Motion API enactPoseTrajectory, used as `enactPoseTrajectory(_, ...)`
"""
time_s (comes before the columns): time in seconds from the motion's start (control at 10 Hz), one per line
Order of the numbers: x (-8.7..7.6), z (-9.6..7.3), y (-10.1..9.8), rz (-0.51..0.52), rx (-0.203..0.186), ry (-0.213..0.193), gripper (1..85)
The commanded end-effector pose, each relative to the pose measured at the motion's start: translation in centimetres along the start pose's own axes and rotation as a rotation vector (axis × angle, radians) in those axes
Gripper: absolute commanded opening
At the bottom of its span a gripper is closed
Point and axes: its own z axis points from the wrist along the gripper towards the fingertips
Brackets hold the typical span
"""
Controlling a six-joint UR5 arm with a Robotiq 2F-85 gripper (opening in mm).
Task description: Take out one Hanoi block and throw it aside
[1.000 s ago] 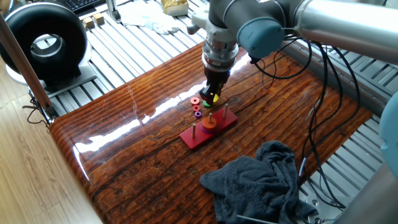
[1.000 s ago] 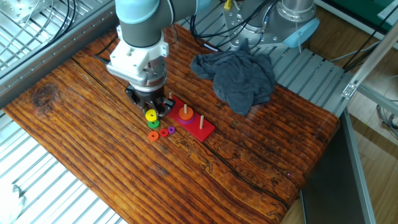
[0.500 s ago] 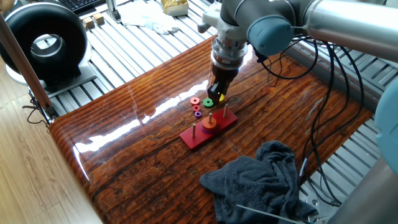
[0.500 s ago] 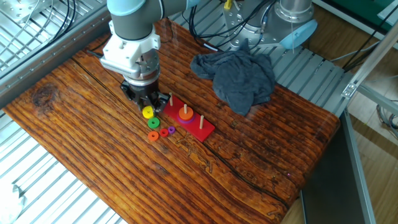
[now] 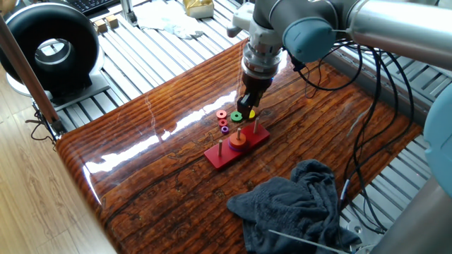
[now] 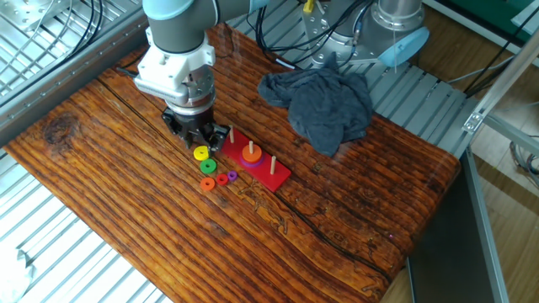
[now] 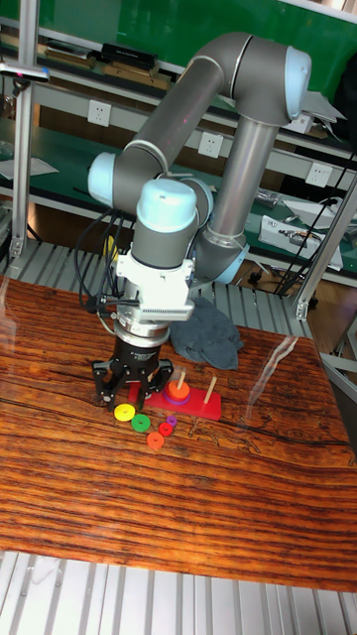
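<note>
The Hanoi block (image 6: 200, 153) is a small flat yellow ring, lying flat on the wood by the fingertips of my gripper (image 6: 197, 145). It sits left of the red peg base (image 6: 263, 171). In the tall fixed view the Hanoi block (image 7: 124, 412) shows under my gripper (image 7: 128, 399), which is open. In one fixed view the Hanoi block (image 5: 252, 111) is partly hidden by my gripper (image 5: 248, 108). A green ring (image 6: 207, 167) and an orange-red ring (image 6: 206, 184) lie on the table close by.
An orange ring (image 6: 250, 153) sits on the base's middle peg. Small red (image 6: 222, 178) and purple (image 6: 232, 175) rings lie beside the base. A dark grey cloth (image 6: 324, 101) is heaped at the table's far side. Metal slats surround the wooden table (image 6: 126, 202).
Over the last second my gripper carried the yellow ring a short way off from the green ring, away from the base. In the last half second it barely moved.
</note>
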Motion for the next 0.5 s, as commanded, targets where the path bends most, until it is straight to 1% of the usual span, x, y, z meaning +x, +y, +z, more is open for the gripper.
enactPoseTrajectory(0.0,0.2,-0.8,0.9,0.033,-0.03,0.001,50.0)
enactPoseTrajectory(0.2,0.3,-1.7,1.8,0.076,-0.035,0.022,49.7)
enactPoseTrajectory(0.3,0.2,-2.1,1.7,0.077,-0.016,0.027,49.0)
enactPoseTrajectory(0.4,-0.1,-2.3,2.0,0.077,-0.02,0.018,47.3)
